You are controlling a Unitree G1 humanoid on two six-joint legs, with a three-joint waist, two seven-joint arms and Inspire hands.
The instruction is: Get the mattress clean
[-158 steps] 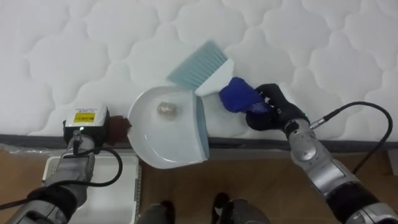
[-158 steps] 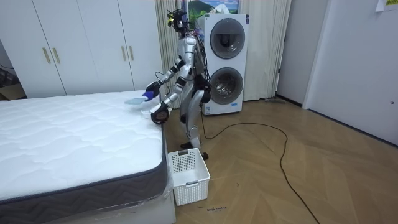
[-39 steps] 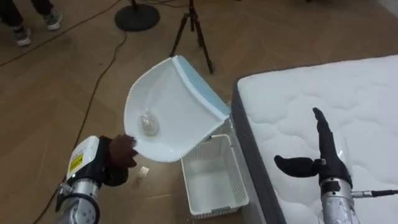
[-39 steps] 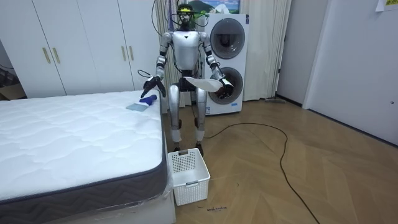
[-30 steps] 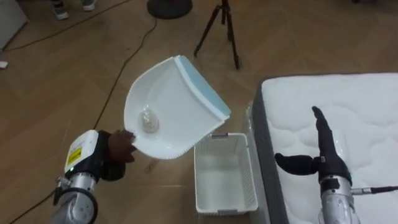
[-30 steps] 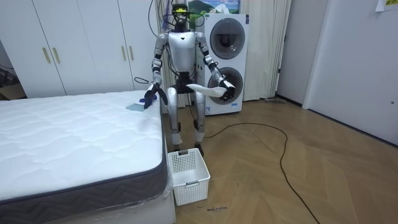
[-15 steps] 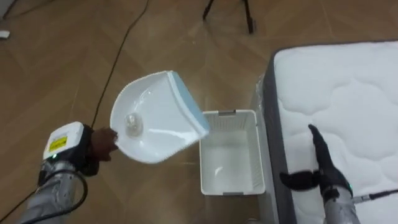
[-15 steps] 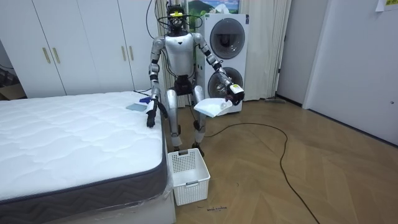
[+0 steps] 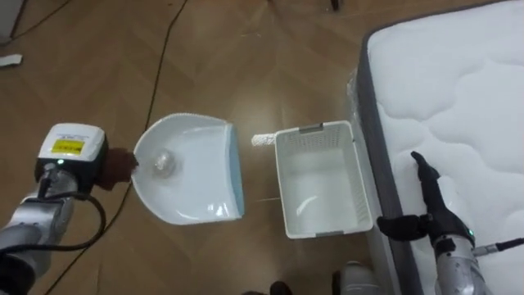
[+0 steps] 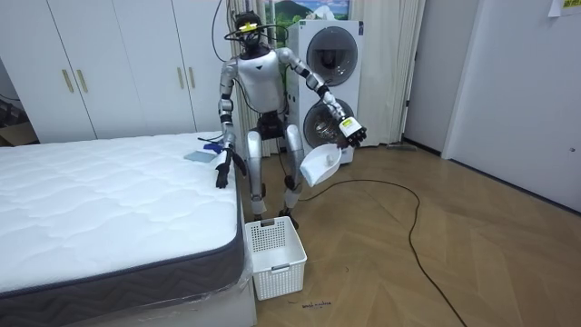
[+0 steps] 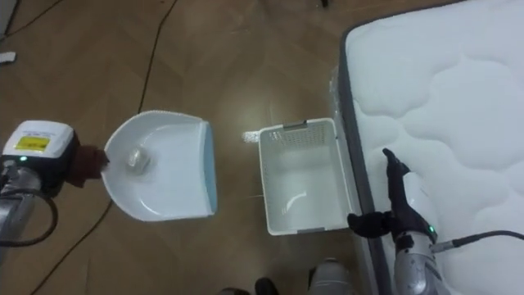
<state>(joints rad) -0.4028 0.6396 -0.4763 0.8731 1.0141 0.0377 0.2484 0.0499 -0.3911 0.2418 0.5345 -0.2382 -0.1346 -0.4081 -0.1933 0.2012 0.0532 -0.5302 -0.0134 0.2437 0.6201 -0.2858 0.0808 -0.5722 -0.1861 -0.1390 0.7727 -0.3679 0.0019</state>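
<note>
A white dustpan with a blue lip hangs over the wooden floor, left of the basket. A crumpled paper ball lies in its back. My left hand is shut on the dustpan's handle; in the room view that hand is raised out to the side and the dustpan tilts down. My right hand is open, fingers straight, over the edge of the white quilted mattress. A blue brush lies on the bed corner to my right.
A white slotted basket stands on the floor against the mattress corner, between the dustpan and the bed. A small white scrap lies on the floor by its rim. Stacked washing machines and white wardrobes stand behind me.
My head has tipped down, so the whole picture has shifted. The left arm has swung outward with the dustpan, which now tilts more steeply. The right hand still hangs by the mattress edge.
</note>
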